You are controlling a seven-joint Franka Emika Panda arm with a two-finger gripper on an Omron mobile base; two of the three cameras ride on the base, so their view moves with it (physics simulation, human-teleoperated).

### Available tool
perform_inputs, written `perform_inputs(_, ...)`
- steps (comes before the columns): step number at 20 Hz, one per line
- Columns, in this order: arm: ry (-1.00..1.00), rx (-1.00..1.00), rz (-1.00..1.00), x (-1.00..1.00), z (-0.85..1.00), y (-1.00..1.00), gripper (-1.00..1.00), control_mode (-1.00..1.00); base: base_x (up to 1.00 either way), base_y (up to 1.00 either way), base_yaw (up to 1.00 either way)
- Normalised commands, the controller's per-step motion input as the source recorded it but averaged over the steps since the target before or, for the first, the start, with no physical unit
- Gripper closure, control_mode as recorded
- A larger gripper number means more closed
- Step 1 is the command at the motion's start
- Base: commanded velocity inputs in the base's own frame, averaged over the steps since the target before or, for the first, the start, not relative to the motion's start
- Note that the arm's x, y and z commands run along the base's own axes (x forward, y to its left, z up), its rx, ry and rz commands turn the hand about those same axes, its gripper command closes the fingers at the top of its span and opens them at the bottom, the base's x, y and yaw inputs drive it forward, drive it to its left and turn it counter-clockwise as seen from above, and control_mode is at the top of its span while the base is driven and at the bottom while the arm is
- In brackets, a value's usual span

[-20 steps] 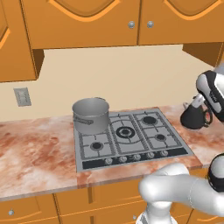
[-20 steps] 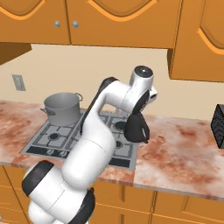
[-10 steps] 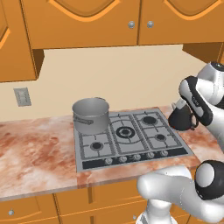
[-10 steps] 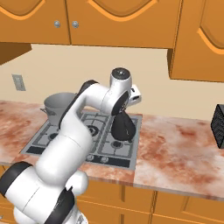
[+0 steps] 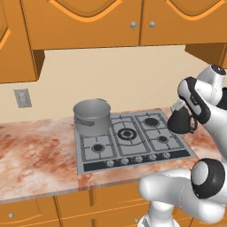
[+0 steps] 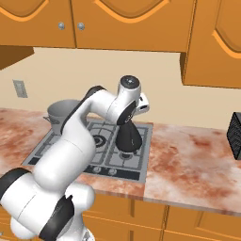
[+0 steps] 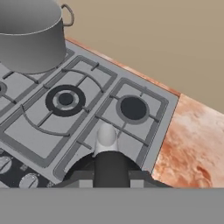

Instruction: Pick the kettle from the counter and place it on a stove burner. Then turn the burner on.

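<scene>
Since a second ago, the small squat black kettle [image 6: 129,137] travels leftward off the marbled stone table [image 6: 188,160] — now hanging above the steel cooktop's [image 5: 133,142] right side, clamped in the closed end effector [image 6: 128,123].

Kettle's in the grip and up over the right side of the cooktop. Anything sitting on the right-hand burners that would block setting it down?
Nothing visible does. The kettle hangs in the shut gripper over the cooktop's right side, and the right rear burner shows bare under its grate. The pot stands on the left rear burner, well apart from it.
</scene>
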Motion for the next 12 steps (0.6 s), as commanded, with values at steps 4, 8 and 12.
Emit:
perform_inputs(4, 0.0, 0.0, 0.0, 0.29, 0.0, 0.31, 1.0, -1.0, 0.0, 0.0, 0.0)
perform_inputs(8, 0.0, 0.0, 0.0, 0.38, -0.03, 0.17, 1.0, -1.0, 0.0, 0.0, 0.0)
perform_inputs(12, 0.03, 0.0, 0.0, 0.35, -0.18, 0.03, 1.0, -1.0, 0.0, 0.0, 0.0)
